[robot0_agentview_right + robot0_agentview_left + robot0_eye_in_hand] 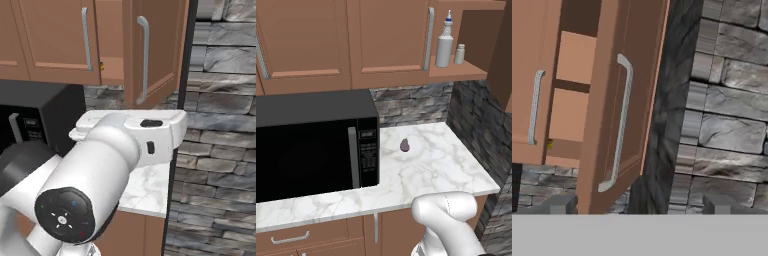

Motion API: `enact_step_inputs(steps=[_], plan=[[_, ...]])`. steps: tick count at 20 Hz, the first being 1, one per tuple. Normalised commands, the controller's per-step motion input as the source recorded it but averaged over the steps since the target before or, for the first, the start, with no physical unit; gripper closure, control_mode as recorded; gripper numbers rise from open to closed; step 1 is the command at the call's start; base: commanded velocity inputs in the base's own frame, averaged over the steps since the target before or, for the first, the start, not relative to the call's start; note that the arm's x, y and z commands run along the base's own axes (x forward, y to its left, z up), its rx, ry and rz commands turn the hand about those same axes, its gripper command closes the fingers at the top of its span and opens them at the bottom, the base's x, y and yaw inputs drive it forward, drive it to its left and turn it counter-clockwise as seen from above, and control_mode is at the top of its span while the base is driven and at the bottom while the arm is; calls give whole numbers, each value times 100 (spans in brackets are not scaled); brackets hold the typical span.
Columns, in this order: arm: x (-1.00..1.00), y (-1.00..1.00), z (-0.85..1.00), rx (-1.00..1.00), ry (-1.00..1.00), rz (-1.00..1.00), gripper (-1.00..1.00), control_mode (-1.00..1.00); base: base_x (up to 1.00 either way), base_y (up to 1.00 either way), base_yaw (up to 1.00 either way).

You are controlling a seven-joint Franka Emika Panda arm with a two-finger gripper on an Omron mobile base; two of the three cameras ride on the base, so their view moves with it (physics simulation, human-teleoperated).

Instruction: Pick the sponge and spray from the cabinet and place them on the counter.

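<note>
The brown wooden wall cabinet (456, 70) stands open, its door (619, 115) with the long vertical silver bar handle (621, 125) swung out toward the stone wall (727, 100). On its wooden shelf, at about one o'clock in the left base view, the tall pale grey-white spray bottle (445, 45) with its blue-tipped white nozzle stands upright, and a short white shaker bottle (459, 54) stands just beside it at its three o'clock. A small yellow spot (101, 65) on the shelf edge (possibly the sponge, too small to tell) sits at eleven o'clock in the right base view.

The white marble counter (431, 165) with grey veining carries a black microwave (313, 145) at nine o'clock and a small dark purple egg-shaped object (404, 145) near its middle.

The two-finger gripper (639, 204) faces the door with its dark fingertips (559, 204) spread wide apart, nothing between them.
</note>
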Motion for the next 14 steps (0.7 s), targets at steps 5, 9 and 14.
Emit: enact_step_inputs(steps=[5,9,14], plan=[[0,79,0,-16,0,0,-100,-100,0,0,0],[0,66,0,-15,0,0,-100,-100,0,0,0],[0,46,0,-16,3,-3,-100,-100,0,0,0]])
